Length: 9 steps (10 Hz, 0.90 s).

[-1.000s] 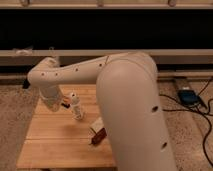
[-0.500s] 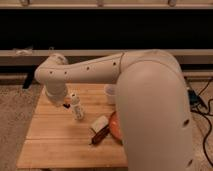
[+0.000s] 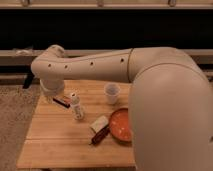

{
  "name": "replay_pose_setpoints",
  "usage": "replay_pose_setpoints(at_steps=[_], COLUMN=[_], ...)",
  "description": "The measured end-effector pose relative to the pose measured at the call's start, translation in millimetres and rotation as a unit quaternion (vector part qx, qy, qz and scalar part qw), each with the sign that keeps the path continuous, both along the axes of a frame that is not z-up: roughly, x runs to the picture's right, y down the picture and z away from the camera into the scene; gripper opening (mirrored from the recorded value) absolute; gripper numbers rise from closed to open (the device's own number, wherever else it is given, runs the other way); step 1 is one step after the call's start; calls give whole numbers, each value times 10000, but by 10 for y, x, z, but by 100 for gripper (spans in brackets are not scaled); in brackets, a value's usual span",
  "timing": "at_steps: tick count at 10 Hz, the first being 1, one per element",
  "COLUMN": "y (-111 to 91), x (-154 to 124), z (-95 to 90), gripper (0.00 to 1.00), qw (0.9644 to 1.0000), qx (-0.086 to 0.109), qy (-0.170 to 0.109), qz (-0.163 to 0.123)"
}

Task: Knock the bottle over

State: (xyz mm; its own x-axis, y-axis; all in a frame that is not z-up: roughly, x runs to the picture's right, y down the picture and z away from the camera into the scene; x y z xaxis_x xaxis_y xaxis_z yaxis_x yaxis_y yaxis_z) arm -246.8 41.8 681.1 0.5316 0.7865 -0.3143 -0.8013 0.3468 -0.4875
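The bottle [image 3: 76, 106] is small, slim and clear-whitish with a white cap. It stands upright on the wooden table [image 3: 55, 140], left of centre. My gripper [image 3: 61, 101] is well above the table just left of the bottle, under the white wrist [image 3: 50, 85]. It shows as a pale part. It does not touch the bottle. The big white arm reaches in from the right and fills the right side of the view.
A short translucent cup [image 3: 112, 93] stands right of the bottle. An orange plate [image 3: 121, 125] lies at the table's right, partly behind my arm. A white block [image 3: 99, 123] and a dark brown bar [image 3: 100, 135] lie beside the plate. A dark wall runs behind the table.
My arm's elbow has swung further right. The gripper stays just left of the bottle, which still stands upright. The cup and plate have come into view.
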Motion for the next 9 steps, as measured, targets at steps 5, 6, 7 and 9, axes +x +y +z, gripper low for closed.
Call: replay_pose_setpoints(at_steps=[5,6,7,9], y=[-247,-249,-252,-175], x=[543,658,798,879], z=[68,125,195,342], gripper=[80,80,80,80], qw=[9989,9984,9977,9970], qx=[-97,-144,-196,-340], qy=[441,521,613,620], qz=[139,169,233,316])
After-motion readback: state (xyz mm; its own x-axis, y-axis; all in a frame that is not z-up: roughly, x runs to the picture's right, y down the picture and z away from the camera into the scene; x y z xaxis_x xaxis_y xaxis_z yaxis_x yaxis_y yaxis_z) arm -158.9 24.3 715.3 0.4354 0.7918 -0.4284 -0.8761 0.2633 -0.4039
